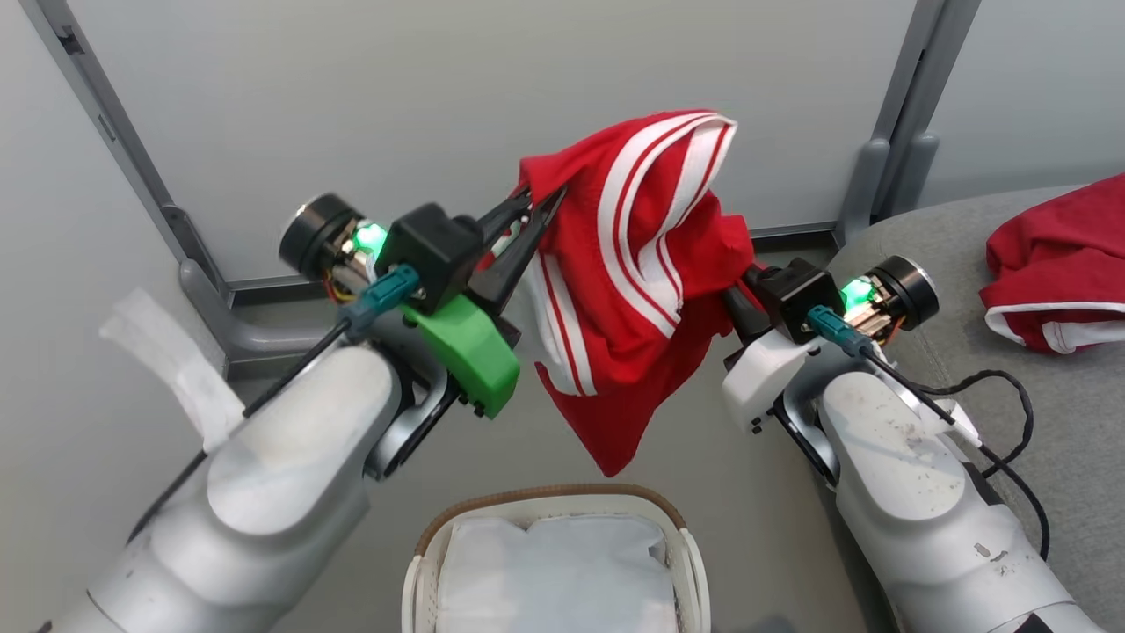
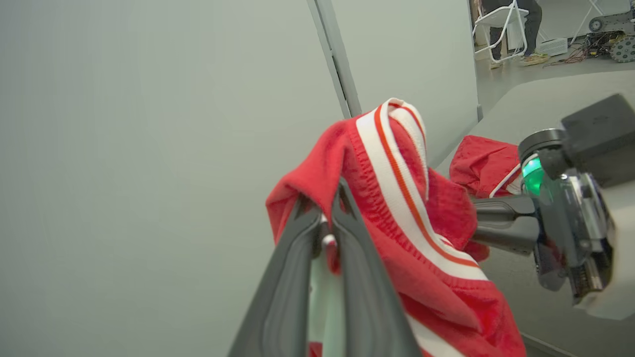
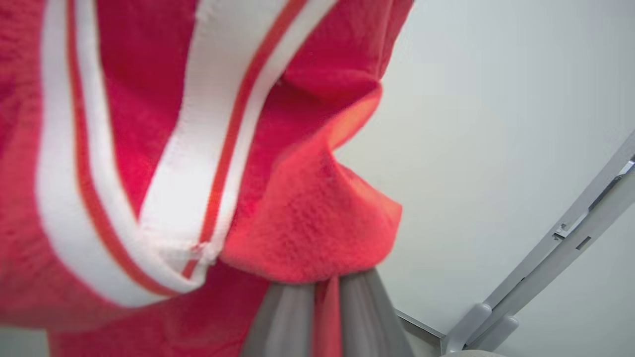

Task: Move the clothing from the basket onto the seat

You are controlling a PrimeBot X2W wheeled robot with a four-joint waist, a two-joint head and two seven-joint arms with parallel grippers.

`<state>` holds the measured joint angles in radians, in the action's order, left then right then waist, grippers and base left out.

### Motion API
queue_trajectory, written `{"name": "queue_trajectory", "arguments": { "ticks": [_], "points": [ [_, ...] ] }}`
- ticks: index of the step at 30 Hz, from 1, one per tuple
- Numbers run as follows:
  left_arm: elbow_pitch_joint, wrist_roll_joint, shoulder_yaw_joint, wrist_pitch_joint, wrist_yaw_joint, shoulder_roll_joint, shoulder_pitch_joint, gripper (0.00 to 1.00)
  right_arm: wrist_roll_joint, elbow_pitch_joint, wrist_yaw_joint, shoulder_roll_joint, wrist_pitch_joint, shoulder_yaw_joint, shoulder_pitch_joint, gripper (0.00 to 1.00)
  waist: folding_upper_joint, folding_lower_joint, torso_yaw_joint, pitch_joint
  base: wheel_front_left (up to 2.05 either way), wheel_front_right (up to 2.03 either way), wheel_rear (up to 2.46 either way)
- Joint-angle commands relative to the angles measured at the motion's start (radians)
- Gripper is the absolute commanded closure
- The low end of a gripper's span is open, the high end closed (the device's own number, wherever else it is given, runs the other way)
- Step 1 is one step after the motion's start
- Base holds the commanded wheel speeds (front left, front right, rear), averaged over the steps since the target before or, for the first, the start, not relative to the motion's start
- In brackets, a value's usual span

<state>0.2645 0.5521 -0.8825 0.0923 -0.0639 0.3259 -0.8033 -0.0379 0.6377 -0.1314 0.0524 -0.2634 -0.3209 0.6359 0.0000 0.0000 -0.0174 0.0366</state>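
Sportswear aloft: a red garment with white stripes hangs in the air between the robot's two arms, above the floor and clear of the basket beneath it. The left gripper is clenched on the fabric's upper left edge, its two dark fingers pressed together with cloth pinched at their tips; the left wrist view shows the same grip from behind, red fabric folded over the fingertips. The right gripper is clamped on the garment's right side, its fingers largely buried in the folds; in the right wrist view a strip of red cloth runs between the two closed fingers.

The garment's lowest point dangles over the basket's far rim without touching it. The cream basket with its brown woven rim stands on the floor between the two forearms and holds a white cloth.

A second red garment with white trim lies crumpled on the grey seat to the robot's right, near the seat's far edge. Pale partition panels on grey posts stand behind the scene. In the left wrist view, beyond the seat, a person's legs show beside a white folding chair.
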Motion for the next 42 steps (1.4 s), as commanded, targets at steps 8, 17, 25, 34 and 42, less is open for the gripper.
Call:
{"name": "queue_trajectory", "arguments": {
  "ticks": [8,17,25,34,42],
  "points": [
    [0.081,0.051,0.017,0.136,0.065,-0.030,0.219,0.00,-0.004,-0.064,0.001,0.009,-0.002,0.054,-0.049,1.00,0.0000,0.0000,-0.008,0.015,0.00,0.00,0.00],
    [0.110,0.079,0.051,0.174,0.080,-0.074,0.394,0.00,-0.015,-0.119,0.001,0.013,-0.002,0.099,-0.075,1.00,0.0000,0.0000,-0.010,0.022,0.00,0.00,0.00],
    [0.071,0.034,0.126,0.173,0.066,-0.104,0.506,0.00,-0.020,-0.161,0.001,0.017,-0.002,0.124,-0.094,1.00,0.0000,0.0000,-0.026,0.024,0.00,0.00,0.00],
    [0.058,-0.027,0.182,0.173,0.044,-0.132,0.571,0.00,-0.021,-0.189,0.001,0.023,-0.002,0.136,-0.091,1.00,0.0000,0.0000,-0.059,0.015,0.00,0.00,0.00],
    [0.049,-0.077,0.216,0.172,0.025,-0.161,0.594,0.00,-0.024,-0.213,0.001,0.045,-0.002,0.139,-0.080,1.00,0.0000,0.0000,-0.165,-0.010,0.00,0.00,0.00]
  ]
}}
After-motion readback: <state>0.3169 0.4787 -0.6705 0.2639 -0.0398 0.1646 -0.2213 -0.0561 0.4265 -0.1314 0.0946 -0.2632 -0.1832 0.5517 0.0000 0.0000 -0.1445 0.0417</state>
